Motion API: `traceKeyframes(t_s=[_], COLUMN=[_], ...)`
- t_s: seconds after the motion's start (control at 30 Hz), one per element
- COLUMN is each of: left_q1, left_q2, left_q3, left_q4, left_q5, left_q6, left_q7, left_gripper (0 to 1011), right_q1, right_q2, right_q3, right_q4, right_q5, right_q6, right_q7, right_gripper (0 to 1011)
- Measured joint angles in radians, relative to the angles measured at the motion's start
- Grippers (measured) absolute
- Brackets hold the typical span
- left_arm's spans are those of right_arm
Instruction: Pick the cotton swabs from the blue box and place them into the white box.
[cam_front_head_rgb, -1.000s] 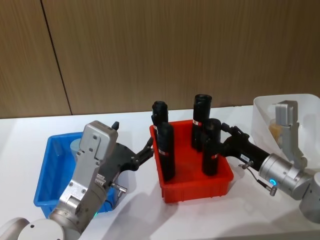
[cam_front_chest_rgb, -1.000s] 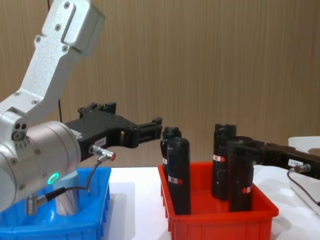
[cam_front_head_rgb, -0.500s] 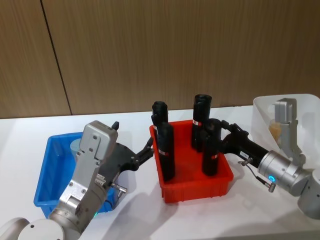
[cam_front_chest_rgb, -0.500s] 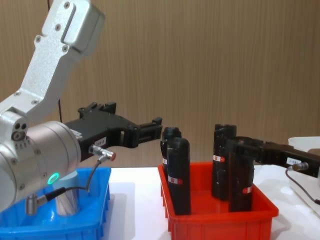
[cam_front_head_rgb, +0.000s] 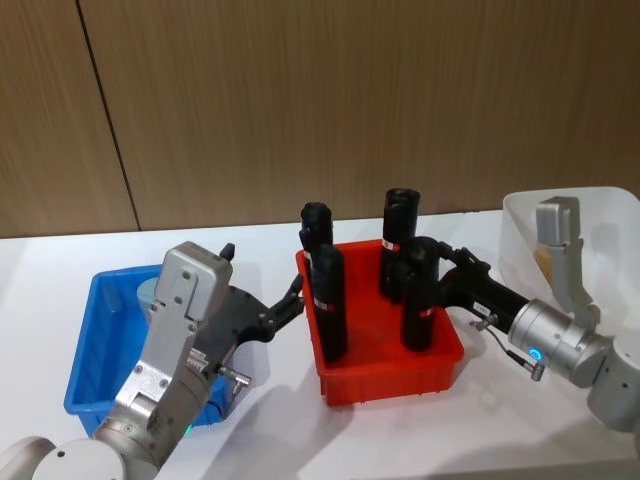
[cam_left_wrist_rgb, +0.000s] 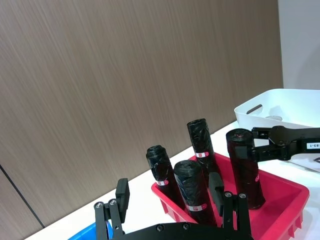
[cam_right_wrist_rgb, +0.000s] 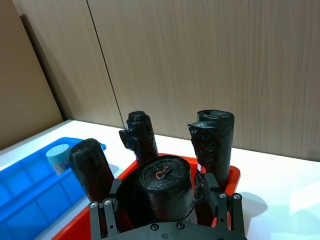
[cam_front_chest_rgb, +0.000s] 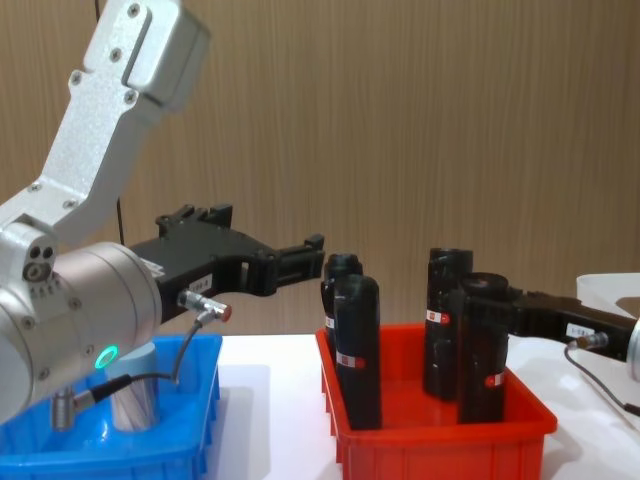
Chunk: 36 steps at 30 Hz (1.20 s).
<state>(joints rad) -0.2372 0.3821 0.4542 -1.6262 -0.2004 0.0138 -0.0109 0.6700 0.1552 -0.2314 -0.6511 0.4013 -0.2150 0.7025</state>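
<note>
A cotton swabs jar with a pale lid stands in the blue box at the left, and shows again behind my left arm. Another cotton swabs jar lies in the white box at the far right. My left gripper hovers open and empty between the blue box and the red bin, pointing at the bottles. My right gripper reaches over the red bin, open, its fingers flanking the front right black bottle.
A red bin sits between the two boxes and holds several tall black bottles. A wood-panel wall stands behind the white table. Bare tabletop lies in front of the red bin.
My right gripper has slid left, away from the white box, up to the front right black bottle. The left arm has not moved.
</note>
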Motion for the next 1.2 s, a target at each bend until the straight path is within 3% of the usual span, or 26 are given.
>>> traceKeyframes(t_s=[0.27, 0.47, 0.5, 0.77, 1.07, 1.2], left_q1=[0.000, 0.000, 0.000, 0.000, 0.000, 0.000], left_q2=[0.000, 0.000, 0.000, 0.000, 0.000, 0.000], left_q3=[0.000, 0.000, 0.000, 0.000, 0.000, 0.000], left_q4=[0.000, 0.000, 0.000, 0.000, 0.000, 0.000], left_q5=[0.000, 0.000, 0.000, 0.000, 0.000, 0.000], left_q6=[0.000, 0.000, 0.000, 0.000, 0.000, 0.000], left_q7=[0.000, 0.000, 0.000, 0.000, 0.000, 0.000], left_gripper=[1004, 1004, 1004, 1004, 1004, 1004], right_q1=[0.056, 0.091, 0.100, 0.125, 0.088, 0.031], right_q2=[-0.016, -0.027, -0.029, -0.036, -0.025, -0.006], right_q3=[-0.012, -0.019, -0.020, -0.025, -0.027, -0.026], right_q4=[0.106, 0.170, 0.185, 0.223, 0.130, 0.001], right_q5=[-0.030, -0.047, -0.051, -0.066, -0.075, -0.076], right_q6=[-0.042, -0.073, -0.083, -0.114, -0.109, -0.077], right_q7=[0.004, 0.002, 0.001, -0.003, -0.017, -0.036], right_gripper=[980, 846, 777, 539, 487, 475])
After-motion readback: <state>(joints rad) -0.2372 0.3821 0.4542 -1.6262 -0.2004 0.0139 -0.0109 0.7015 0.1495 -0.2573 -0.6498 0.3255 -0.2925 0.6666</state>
